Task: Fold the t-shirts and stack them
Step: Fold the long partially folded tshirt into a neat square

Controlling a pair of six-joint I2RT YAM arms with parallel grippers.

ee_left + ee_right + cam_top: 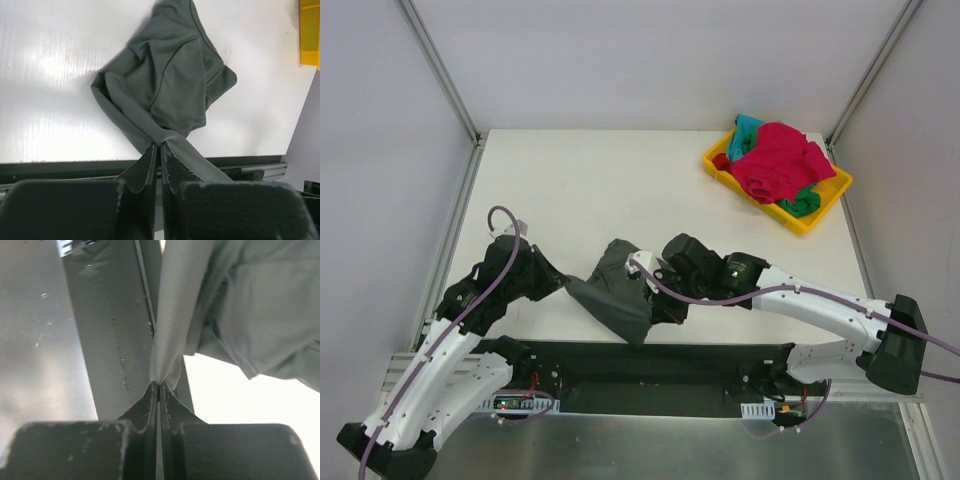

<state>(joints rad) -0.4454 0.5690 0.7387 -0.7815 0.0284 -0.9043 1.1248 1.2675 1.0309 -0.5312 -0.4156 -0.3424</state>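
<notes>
Both arms have the olive-grey shirt (pixel 618 292) pinched, so I'd say the job now is to draw them apart evenly and low until the cloth spreads flat. The left gripper (pixel 159 146) is closed tight on a rolled hem, and the shirt lies heaped just beyond its tips, near the front edge of the table (pixel 600 190). The right gripper (pixel 158 385) is clamped on another edge, with cloth bunched at its tips. The other shirts (pixel 775 160) lie in the yellow tray (pixel 832 190), far right.

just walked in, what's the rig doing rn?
Both arms hold one dark olive-grey t-shirt near the table's front edge. The left tool is shut on a twisted edge of it, the right tool on another fold. The shirt is bunched, not yet folded. A magenta-red shirt, teal shirt and green shirt lie heaped in the yellow tray, far right.
</notes>
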